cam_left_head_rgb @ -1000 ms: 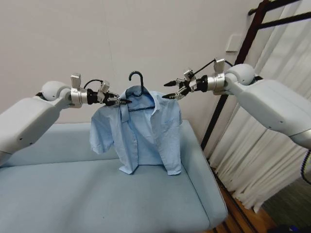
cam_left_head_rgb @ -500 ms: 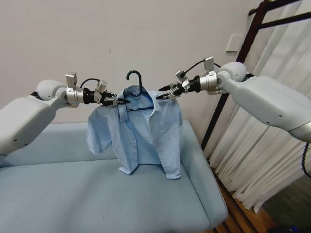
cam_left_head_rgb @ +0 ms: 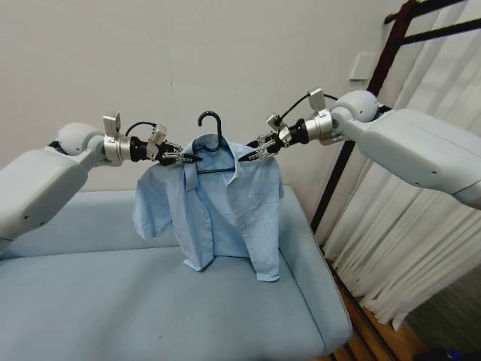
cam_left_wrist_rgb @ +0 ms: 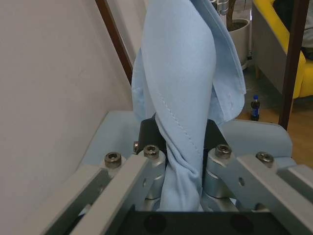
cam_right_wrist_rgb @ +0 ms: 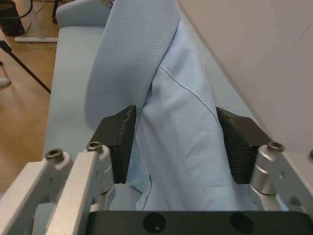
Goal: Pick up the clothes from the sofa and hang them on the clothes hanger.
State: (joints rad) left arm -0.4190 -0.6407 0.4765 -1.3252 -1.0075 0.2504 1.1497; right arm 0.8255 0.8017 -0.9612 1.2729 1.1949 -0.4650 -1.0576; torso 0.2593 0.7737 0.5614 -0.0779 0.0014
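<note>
Currently the shirt (cam_left_head_rgb: pixel 225 210) hangs on the black hanger (cam_left_head_rgb: pixel 213 124), collar around the hanger's neck, front open, hem dangling free.

Left gripper (cam_left_head_rgb: pixel 179 158): at the hanger's left shoulder end. Pinching the shirt there. In the left wrist view my left gripper (cam_left_wrist_rgb: pixel 181 142) has its pads (cam_left_wrist_rgb: pixel 146 132) drawn in on a bunched fold of the shirt (cam_left_wrist_rgb: pixel 181 73); the cloth fills the narrow space between them and rises in a twisted column beyond.

Right gripper (cam_left_head_rgb: pixel 248 156): at the hanger's right shoulder end, arm reaching in level. Jaws spread. In the right wrist view my right gripper (cam_right_wrist_rgb: pixel 178 147) has its ribbed pads (cam_right_wrist_rgb: pixel 117 142) standing wide apart, and the shirt's shoulder (cam_right_wrist_rgb: pixel 166 98) lies in the span between them. Cannot tell whether either pad bears on the cloth.

Sofa (cam_left_head_rgb: pixel 113 301): pale blue, below the hanger; the shirt's hem hangs above the seat, apart from it.

Dark rack post (cam_left_head_rgb: pixel 361 113): to the right of the hanger, beyond my right arm, apart from both hanger and shirt.
</note>
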